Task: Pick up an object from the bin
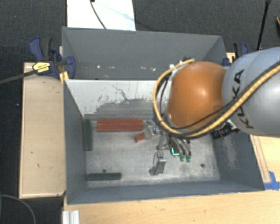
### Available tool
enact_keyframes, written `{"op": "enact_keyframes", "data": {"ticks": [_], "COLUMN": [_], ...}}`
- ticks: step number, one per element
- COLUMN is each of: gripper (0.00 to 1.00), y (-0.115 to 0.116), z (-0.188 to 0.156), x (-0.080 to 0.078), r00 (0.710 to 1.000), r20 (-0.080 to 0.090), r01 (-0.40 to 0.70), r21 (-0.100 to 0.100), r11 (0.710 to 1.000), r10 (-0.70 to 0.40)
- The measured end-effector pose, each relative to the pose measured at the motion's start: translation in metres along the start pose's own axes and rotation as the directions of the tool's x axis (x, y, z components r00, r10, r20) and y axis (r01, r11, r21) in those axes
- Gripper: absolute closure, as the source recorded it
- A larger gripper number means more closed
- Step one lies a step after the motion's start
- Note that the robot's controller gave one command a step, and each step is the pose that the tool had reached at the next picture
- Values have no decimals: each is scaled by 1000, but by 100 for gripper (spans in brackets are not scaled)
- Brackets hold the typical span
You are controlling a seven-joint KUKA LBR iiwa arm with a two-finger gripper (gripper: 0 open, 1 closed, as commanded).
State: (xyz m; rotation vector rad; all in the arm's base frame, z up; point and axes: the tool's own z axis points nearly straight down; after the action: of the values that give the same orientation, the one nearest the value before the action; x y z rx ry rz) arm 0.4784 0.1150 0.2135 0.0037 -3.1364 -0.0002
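Claw [157, 165] sits low in the grey bin [74, 143], below and right of the long red bar [120, 125]. Small red piece [140, 137] just under the bar's right end. Short green bar [87, 134] at its left end, second green bar [103, 175] well below-left.

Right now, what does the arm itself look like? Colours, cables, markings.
Silver-grey rounded arm with black KUKA lettering; glossy orange dome cover at the wrist; yellow braided cable and black cables looped round it; small metal hand below, with a green light.
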Motion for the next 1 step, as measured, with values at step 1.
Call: {"op": "enact_keyframes", "data": {"ticks": [1], "gripper": [0], "y": [-12], "z": [42], "x": [-95], "r00": [989], "r20": [10], "r01": [148], "r21": [1], "r11": [989], "r10": [-148]}}
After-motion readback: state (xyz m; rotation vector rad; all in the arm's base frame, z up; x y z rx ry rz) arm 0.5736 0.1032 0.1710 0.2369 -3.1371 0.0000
